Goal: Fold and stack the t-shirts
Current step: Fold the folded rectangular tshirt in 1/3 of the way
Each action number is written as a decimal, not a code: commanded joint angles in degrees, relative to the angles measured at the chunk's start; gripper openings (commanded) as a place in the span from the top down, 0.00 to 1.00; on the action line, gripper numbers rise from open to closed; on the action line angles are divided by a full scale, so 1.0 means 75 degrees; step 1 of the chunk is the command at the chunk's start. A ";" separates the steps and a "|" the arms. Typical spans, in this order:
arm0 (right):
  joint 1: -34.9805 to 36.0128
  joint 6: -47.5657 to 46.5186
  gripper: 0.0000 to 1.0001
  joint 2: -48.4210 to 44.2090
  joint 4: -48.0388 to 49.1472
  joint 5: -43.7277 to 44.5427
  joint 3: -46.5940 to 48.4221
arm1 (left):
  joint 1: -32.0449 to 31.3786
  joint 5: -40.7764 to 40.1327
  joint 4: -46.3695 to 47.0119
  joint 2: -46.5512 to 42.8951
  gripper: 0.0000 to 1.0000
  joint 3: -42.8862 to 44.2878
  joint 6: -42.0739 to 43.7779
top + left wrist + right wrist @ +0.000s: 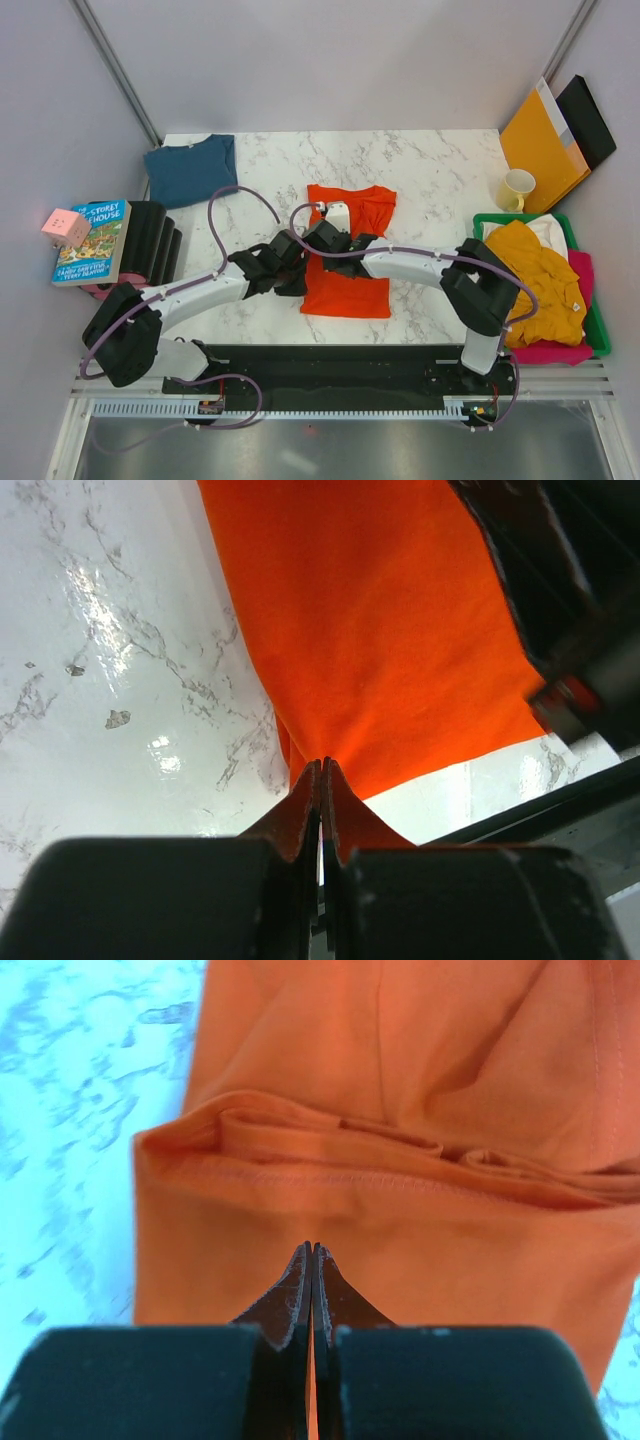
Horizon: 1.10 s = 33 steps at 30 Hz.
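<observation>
orange-red t-shirt [348, 292] lies in the middle of the white marble worktop [430, 170]. it is plain bright cloth, flat and smooth at its near part, and doubled over itself at its far part, so a stitched hem and bunched layers show in the right wrist view. both arms reach in over it. the left pincer [321, 765] is closed tight at the shirt's left edge, and the cloth lies flat beneath its tips, so it does not have hold of the shirt. the right pincer [311, 1250] is closed too, with its tips against the cloth just short of the folded hem; whether any cloth is caught between them cannot be told. a teal-blue t-shirt [190, 168] lies folded at the far left corner, well apart. at the right edge a green tray [483, 222] holds a loose heap: a mustard yellow t-shirt [535, 270] on top, a white t-shirt [548, 230] showing behind it and a pink t-shirt [552, 352] beneath, spilling over the near rim. a cream mug [517, 188] stands just beyond the tray, beside an orange-yellow envelope [540, 140] and a black folder [592, 118]. left of the worktop, a book [92, 240] shows "storey" and "house" on its cover; the smaller print is unreadable. a pink cube [66, 226] sits at its far corner.
</observation>
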 commanded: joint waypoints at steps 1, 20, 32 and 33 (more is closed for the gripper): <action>-0.0150 -0.0179 1.00 0.0910 0.0029 0.0188 0.0441 | -0.0045 0.0053 0.0582 -0.0067 0.98 0.0097 -0.0248; -0.1333 -0.0684 1.00 0.1544 0.0170 0.0422 0.1801 | -0.0045 0.0041 0.0629 -0.0325 0.98 -0.0219 -0.0283; -0.1358 -0.0171 0.33 -0.2109 0.0158 0.0657 -0.1090 | -0.0045 -0.0404 0.0606 -0.0548 0.72 -0.0418 -0.0084; -0.1311 -0.0006 0.33 -0.2611 0.0076 0.0669 -0.1360 | -0.0045 -0.0404 0.0629 -0.0513 0.69 -0.0442 -0.0096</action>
